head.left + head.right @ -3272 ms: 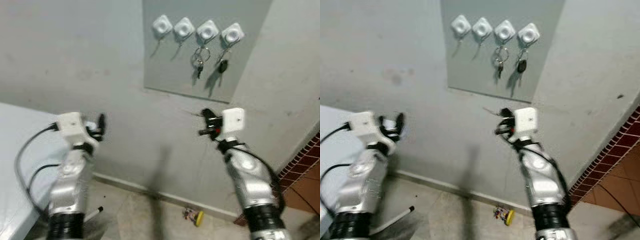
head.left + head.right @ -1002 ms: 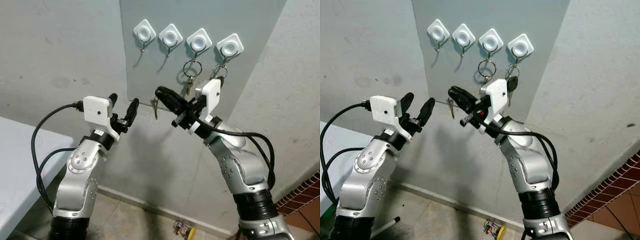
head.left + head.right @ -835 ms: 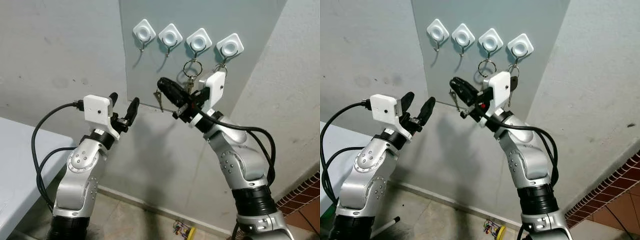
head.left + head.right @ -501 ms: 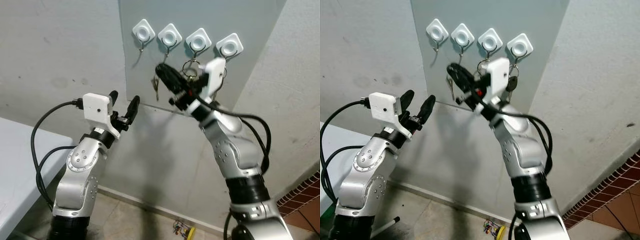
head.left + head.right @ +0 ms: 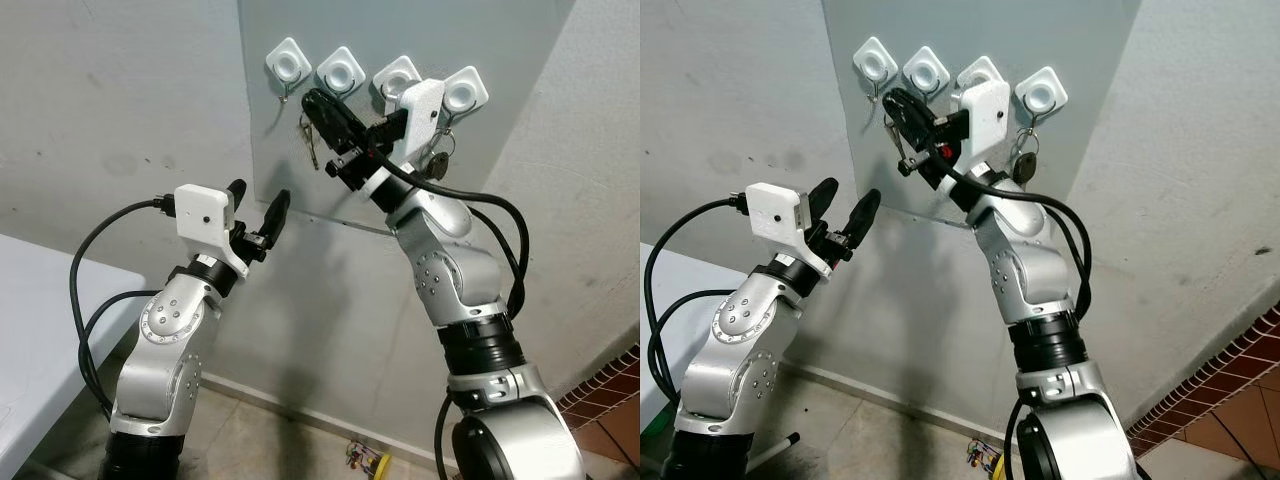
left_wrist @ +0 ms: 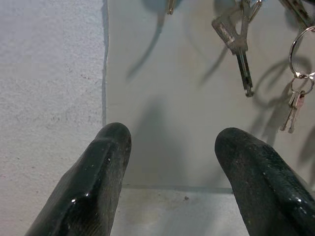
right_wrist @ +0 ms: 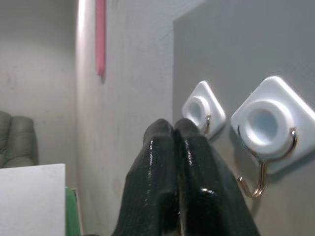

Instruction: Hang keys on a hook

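Right tool (image 5: 318,104) pinches keys (image 5: 308,140), ring hidden, near hooks (image 5: 339,71).

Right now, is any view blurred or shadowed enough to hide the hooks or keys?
Eye views: sharp, evenly lit; right gripper holds a key below the two bare hooks. Left wrist view: soft shadows on the grey panel, hanging keys legible. Right wrist view: near fingers slightly soft, hooks clear.
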